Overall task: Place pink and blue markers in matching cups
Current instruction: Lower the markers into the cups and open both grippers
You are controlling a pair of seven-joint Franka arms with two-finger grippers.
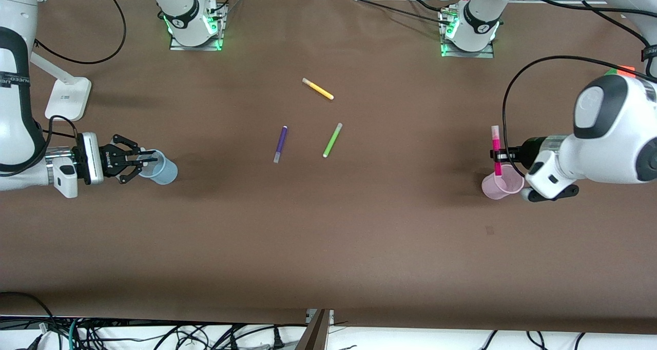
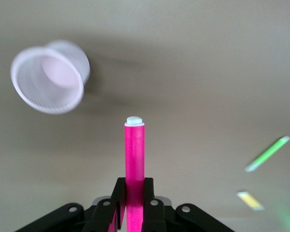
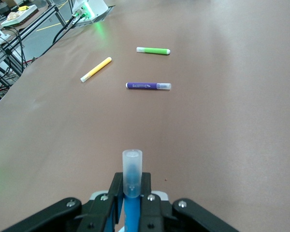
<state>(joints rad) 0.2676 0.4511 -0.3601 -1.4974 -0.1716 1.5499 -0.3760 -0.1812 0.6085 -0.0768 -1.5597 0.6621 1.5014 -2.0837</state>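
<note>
My left gripper [image 1: 497,155] [image 2: 134,181] is shut on the pink marker [image 1: 496,144] [image 2: 134,154]. In the front view the marker's magenta end meets the mouth of the pink cup [image 1: 500,185] [image 2: 50,77]; I cannot tell whether it is inside. The cup stands at the left arm's end of the table. My right gripper [image 1: 146,161] [image 3: 132,181] is shut on the blue marker [image 3: 132,174], whose pale grey end sticks out past the fingers. This gripper is at the rim of the blue cup [image 1: 165,171], at the right arm's end. The blue cup is out of the right wrist view.
Three loose pens lie mid-table: a purple one [image 1: 280,143] [image 3: 147,85], a lime-green one [image 1: 332,140] [image 3: 153,50] and a yellow one [image 1: 317,89] [image 3: 95,69]. A white block [image 1: 66,98] sits at the right arm's end. Black cables trail near both bases.
</note>
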